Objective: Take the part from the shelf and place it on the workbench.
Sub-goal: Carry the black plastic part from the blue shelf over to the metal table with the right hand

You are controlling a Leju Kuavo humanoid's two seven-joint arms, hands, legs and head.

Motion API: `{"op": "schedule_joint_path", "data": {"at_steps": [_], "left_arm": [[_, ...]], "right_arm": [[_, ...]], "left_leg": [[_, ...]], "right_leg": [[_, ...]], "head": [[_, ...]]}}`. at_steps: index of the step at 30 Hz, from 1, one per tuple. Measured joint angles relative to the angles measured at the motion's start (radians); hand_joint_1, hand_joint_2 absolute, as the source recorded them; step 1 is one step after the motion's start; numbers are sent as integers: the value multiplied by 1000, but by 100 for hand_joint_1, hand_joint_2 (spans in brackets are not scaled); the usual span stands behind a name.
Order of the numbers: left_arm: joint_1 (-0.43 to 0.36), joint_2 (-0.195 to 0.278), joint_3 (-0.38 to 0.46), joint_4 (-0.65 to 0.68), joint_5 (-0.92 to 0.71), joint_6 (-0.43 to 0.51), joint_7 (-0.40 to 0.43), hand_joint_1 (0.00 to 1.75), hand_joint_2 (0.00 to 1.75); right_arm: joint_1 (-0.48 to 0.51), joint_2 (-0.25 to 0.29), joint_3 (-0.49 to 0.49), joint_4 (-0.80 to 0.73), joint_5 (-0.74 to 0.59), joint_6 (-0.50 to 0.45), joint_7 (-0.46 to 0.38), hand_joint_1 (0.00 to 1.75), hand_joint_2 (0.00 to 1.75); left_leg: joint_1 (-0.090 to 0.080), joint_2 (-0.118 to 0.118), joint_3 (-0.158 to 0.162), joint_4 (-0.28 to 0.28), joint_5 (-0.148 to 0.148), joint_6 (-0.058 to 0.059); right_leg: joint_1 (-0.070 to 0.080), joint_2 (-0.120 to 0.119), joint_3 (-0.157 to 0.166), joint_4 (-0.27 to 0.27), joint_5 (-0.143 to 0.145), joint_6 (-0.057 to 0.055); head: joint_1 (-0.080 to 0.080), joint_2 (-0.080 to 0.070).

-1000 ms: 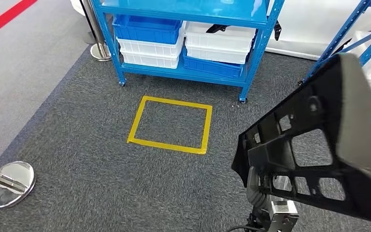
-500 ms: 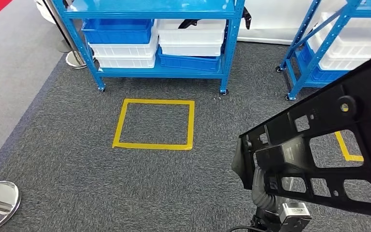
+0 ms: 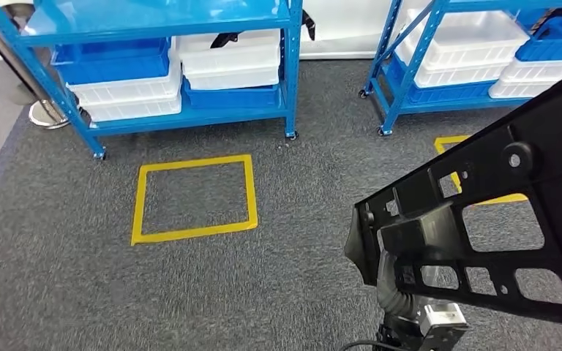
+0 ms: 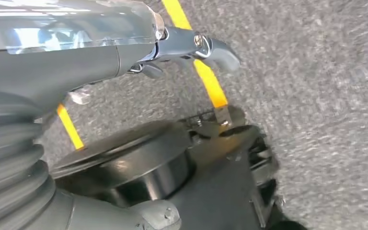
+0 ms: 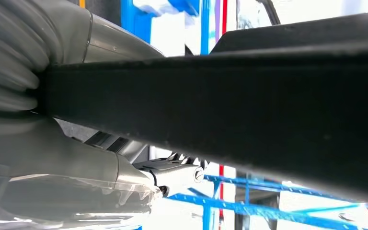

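I have the part point(image 3: 483, 227), a big black plastic bracket pierced with cut-outs, up in front of me on the right side of the head view, carried above the grey carpet point(image 3: 80, 278) and clear of the shelf point(image 3: 154, 29) with its blue and white bins point(image 3: 227, 55). My right hand point(image 5: 76, 143) is clamped around it: in the right wrist view the part's dark edge runs straight across the thumb and palm, so I read the grip as full, though the fingers behind it are hidden. My left hand point(image 4: 191, 48) hangs over the floor with nothing in it, fingers loosely curled rather than spread. I judge the pick as done and the carry as the step in hand. No surface to set it on is in sight, so next I need to bring the workbench into view, keep the bracket level and away from the shelf uprights, then lower it flat.
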Motion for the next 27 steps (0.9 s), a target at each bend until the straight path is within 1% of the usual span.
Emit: {"op": "schedule_joint_path", "data": {"at_steps": [1, 2, 3, 4, 5, 6, 7, 8, 9, 10, 11, 12, 13, 14, 15, 16, 17, 18, 19, 20, 21, 22, 23, 24, 25, 26, 27], "left_arm": [[1, 0, 0, 0, -1, 0, 1, 0, 175], [2, 0, 0, 0, -1, 0, 1, 0, 175], [3, 0, 0, 0, -1, 0, 2, 0, 175], [4, 0, 0, 0, -1, 0, 2, 0, 175], [4, 0, 0, 0, -1, 0, 2, 0, 175], [4, 0, 0, 0, -2, 0, 3, 0, 175], [3, -1, 0, 0, -2, -1, 2, 0, 175], [2, -1, 0, 0, -2, -1, 2, 0, 175], [2, -1, 0, 0, -3, -2, 2, 0, 175], [1, -1, 0, 0, -4, -3, 1, 0, 175], [1, -1, 0, 0, -5, -4, 1, 0, 175], [0, -1, 0, 0, -6, -6, 0, 0, 175], [-2, 0, -1, 0, -7, -7, 0, 0, 175], [-3, 0, -1, 0, -8, -8, -2, 0, 175], [-3, 0, -1, 0, -8, -11, -3, 0, 175], [-2, 0, -1, 0, -9, -14, -5, 0, 175], [0, 0, -1, 0, -9, -17, -8, 0, 175], [1, 0, -1, 0, -10, -19, -10, 0, 175], [2, 0, -1, 0, -10, -21, -13, 0, 175], [2, 0, -1, 0, -11, -21, -15, 0, 175], [2, 0, -1, 0, -11, -22, -17, 0, 175], [2, 0, -1, 0, -11, -22, -19, 0, 175], [2, 0, -1, 0, -12, -22, -20, 0, 175], [2, 0, -1, 0, -12, -22, -21, 0, 175], [2, 0, -1, 0, -12, -23, -23, 0, 175], [1, 0, -1, 0, -12, -23, -24, 0, 175], [-1, 1, -1, 0, -13, -23, -26, 0, 175]], "right_arm": [[0, 0, -1, 0, 0, 0, 1, 175, 175], [-1, 0, -2, -1, 0, 0, 1, 175, 175], [0, 0, -2, -1, 0, 2, 2, 175, 175], [1, 0, -3, -1, 0, 3, 3, 175, 175], [2, 0, -4, -1, 0, 4, 4, 175, 175], [3, 0, -4, -1, 0, 6, 5, 175, 175], [3, 0, -5, -1, 0, 8, 5, 175, 175], [2, 0, -5, -2, 0, 10, 6, 175, 175], [0, 0, -5, -3, 1, 11, 6, 175, 175], [-1, 0, -5, -6, 2, 13, 7, 175, 175], [-2, 0, -5, -8, 4, 13, 7, 175, 175], [-1, 0, -5, -9, 6, 13, 8, 175, 175], [1, 0, -5, -10, 8, 12, 8, 175, 175], [2, 0, -5, -11, 11, 11, 9, 175, 175], [2, 0, -5, -12, 13, 10, 9, 175, 175], [1, 1, -4, -13, 15, 10, 10, 175, 175], [-1, 1, -3, -14, 17, 10, 10, 175, 175], [-2, 1, -2, -14, 19, 9, 11, 175, 175], [-2, 1, -1, -13, 21, 9, 12, 175, 175], [-2, 1, -1, -13, 22, 9, 13, 175, 175], [-2, 1, -1, -12, 23, 8, 14, 175, 175], [-2, 1, -1, -12, 23, 7, 15, 175, 175], [-2, 1, -1, -12, 23, 6, 16, 175, 175], [-3, 1, -1, -12, 23, 4, 17, 175, 175], [-3, 1, -1, -12, 23, 2, 18, 175, 175], [-2, 1, -1, -12, 23, 0, 19, 175, 175], [-1, 1, -2, -12, 23, -2, 19, 175, 175]], "left_leg": [[0, 15, -1, -3, 3, 3], [0, 30, -3, -4, 4, 5], [-1, 45, -5, -3, 4, 5], [0, 61, -6, -3, 4, 5], [0, 75, -6, -3, 4, 4], [1, 89, -5, -2, 2, 2], [1, 101, -3, 0, 0, -2], [0, 112, -1, 3, -4, -9], [-2, 122, 1, 5, -8, -16], [-5, 130, 3, 6, -10, -23], [-7, 140, 5, 6, -12, -30], [-7, 151, 9, 4, -12, -36], [-5, 150, 12, 6, -16, -41], [-3, 131, 10, 16, -27, -46], [0, 103, -1, 44, -50, -50], [2, 68, -22, 94, -82, -51], [2, 44, -50, 158, -117, -51], [2, 34, -80, 223, -145, -51], [1, 30, -100, 266, -155, -50], [1, 29, -106, 276, -145, -50], [1, 27, -94, 248, -118, -48], [2, 19, -69, 191, -80, -45], [3, -1, -41, 128, -50, -41], [4, -22, -19, 74, -30, -37], [3, -39, -7, 42, -23, -34], [1, -49, -4, 30, -25, -30], [-1, -44, -3, 25, -23, -26]], "right_leg": [[-2, -31, -23, 51, -32, 4], [-5, -48, -53, 114, -65, 9], [-9, -54, -80, 174, -90, 15], [-14, -57, -95, 210, -98, 20], [-19, -60, -92, 210, -87, 25], [-23, -68, -67, 169, -60, 28], [-25, -88, -26, 101, -28, 30], [-22, -116, 13, 31, -5, 30], [-19, -137, 42, -21, 9, 26], [-14, -151, 56, -49, 13, 20], [-9, -149, 56, -56, 10, 12], [-8, -135, 53, -56, 13, 4], [-9, -123, 52, -59, 16, -3], [-11, -111, 51, -63, 19, -11], [-13, -100, 51, -67, 23, -19], [-15, -88, 50, -69, 27, -26], [-13, -75, 47, -69, 28, -32], [-11, -61, 45, -68, 30, -35], [-8, -46, 42, -66, 30, -37], [-7, -30, 40, -63, 31, -37], [-6, -14, 39, -59, 31, -37], [-6, 1, 38, -54, 30, -36], [-7, 14, 37, -50, 29, -35], [-7, 28, 33, -46, 30, -31], [-8, 39, 29, -44, 31, -25], [-10, 49, 25, -44, 34, -18], [-12, 60, 21, -45, 38, -9]], "head": [[2, 0], [5, 0], [5, 0], [5, 0], [5, 0], [5, 0], [5, 0], [5, 0], [4, 0], [2, 0], [-1, 0], [-4, 0], [-5, 0], [-6, 0], [-9, 0], [-12, 0], [-14, 0], [-15, 0], [-16, 0], [-16, 0], [-16, 0], [-16, 0], [-16, 0], [-17, 0], [-17, 0], [-17, 0], [-17, 0]]}}
